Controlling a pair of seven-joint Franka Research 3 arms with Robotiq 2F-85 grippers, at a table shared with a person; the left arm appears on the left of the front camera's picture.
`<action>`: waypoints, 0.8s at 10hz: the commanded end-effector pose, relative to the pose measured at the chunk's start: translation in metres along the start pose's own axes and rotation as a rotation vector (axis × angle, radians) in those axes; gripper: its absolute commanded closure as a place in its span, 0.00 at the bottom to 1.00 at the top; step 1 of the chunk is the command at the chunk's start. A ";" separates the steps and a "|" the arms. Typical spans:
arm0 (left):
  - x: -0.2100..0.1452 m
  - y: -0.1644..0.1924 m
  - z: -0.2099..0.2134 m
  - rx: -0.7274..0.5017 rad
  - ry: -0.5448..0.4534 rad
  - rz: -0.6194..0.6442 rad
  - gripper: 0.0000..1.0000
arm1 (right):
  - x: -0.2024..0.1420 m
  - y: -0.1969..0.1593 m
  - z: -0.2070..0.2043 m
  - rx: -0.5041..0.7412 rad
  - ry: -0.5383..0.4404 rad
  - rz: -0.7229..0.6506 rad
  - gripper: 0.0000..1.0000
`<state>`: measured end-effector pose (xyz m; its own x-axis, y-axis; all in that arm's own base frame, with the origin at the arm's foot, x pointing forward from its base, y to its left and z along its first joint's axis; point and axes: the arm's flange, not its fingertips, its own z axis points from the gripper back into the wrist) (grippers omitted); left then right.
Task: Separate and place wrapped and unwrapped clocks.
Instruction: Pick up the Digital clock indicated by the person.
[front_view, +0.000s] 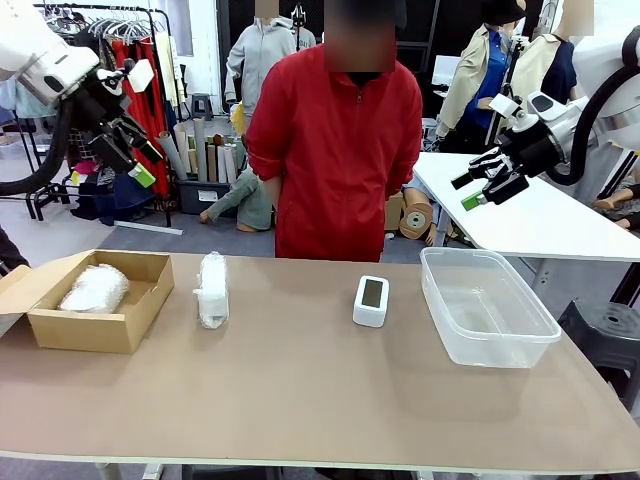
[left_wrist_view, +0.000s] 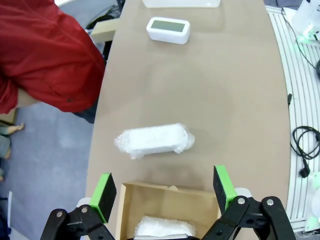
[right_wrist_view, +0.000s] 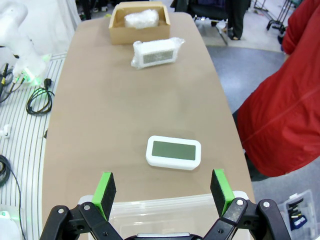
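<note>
One bubble-wrapped clock (front_view: 212, 290) (left_wrist_view: 154, 140) (right_wrist_view: 156, 52) lies on the brown table left of centre. A second wrapped clock (front_view: 94, 289) (left_wrist_view: 161, 228) (right_wrist_view: 142, 19) rests inside the cardboard box (front_view: 135, 320) (left_wrist_view: 165, 197) (right_wrist_view: 117, 35). The bare white clock (front_view: 371, 300) (left_wrist_view: 168, 30) (right_wrist_view: 173, 152) with a grey screen stands right of centre. My left gripper (front_view: 133, 148) (left_wrist_view: 164, 191) hangs open high above the box. High over the clear tub (front_view: 487, 304) (right_wrist_view: 165, 210), my right gripper (front_view: 483, 183) (right_wrist_view: 164, 192) is open too. Neither holds anything.
A person in a red jacket (front_view: 335, 150) stands at the far edge, arms down. A white side table (front_view: 530, 215) sits at the back right. Cables (right_wrist_view: 37, 100) lie on the white slatted platform beside the table.
</note>
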<state>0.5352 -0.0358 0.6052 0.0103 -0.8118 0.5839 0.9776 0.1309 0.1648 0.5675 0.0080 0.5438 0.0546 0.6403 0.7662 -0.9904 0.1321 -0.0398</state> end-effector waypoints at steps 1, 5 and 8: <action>-0.009 0.004 -0.004 -0.054 -0.021 -0.075 0.00 | 0.001 0.000 0.001 -0.005 0.000 0.003 0.00; -0.019 0.012 -0.024 -0.088 -0.115 -0.250 0.00 | 0.001 0.000 0.001 -0.005 0.000 0.003 0.00; -0.020 0.018 -0.025 -0.105 -0.129 -0.247 0.00 | 0.001 0.000 0.001 -0.005 0.000 0.003 0.00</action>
<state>0.5535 -0.0361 0.5705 -0.2702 -0.7512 0.6023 0.9568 -0.1395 0.2552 0.5675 0.0080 0.5438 0.0546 0.6403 0.7662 -0.9904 0.1321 -0.0398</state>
